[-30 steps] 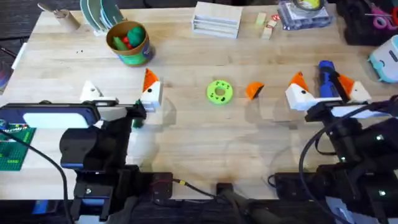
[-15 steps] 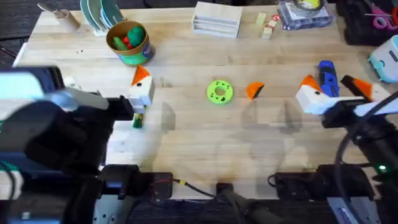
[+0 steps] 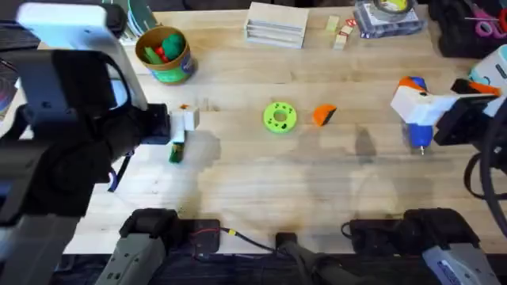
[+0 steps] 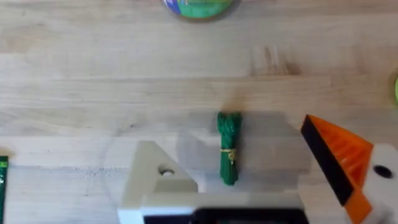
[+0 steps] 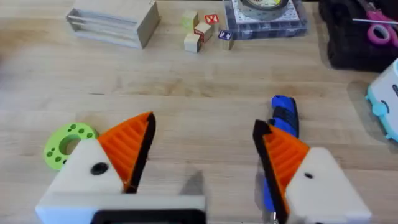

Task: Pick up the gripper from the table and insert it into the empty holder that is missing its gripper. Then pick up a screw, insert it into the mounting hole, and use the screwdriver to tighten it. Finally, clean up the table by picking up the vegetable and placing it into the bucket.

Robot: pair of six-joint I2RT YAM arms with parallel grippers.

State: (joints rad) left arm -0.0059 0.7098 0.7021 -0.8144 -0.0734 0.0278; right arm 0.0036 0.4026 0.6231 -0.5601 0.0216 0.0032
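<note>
The first step, as it looks, is not yet done: the orange gripper [image 3: 323, 115] lies loose on the counter [image 3: 261, 182], just beside the lime-green disc [image 3: 279, 117], between the two arms and well apart from both.

In the left wrist view the left gripper [image 4: 255, 177] carries one bare white holder [image 4: 155, 177] with an open mounting hole, and one finger with an orange tip; its jaws stand open, with a bundle of green vegetable [image 4: 228, 147] lying on the counter between and just ahead of them.

The right gripper [image 5: 202, 152] has both orange pads on and its jaws open; the blue screwdriver [image 5: 283, 121] lies just behind its one finger, and the disc sits beyond the other.

To do the pick well, the right arm would likely come over the wedge, square its jaws to the flat faces, and close gently so it does not skid toward the disc.

The bucket [image 3: 164, 55] stands far beyond the left jaws, already holding some toy produce.
</note>
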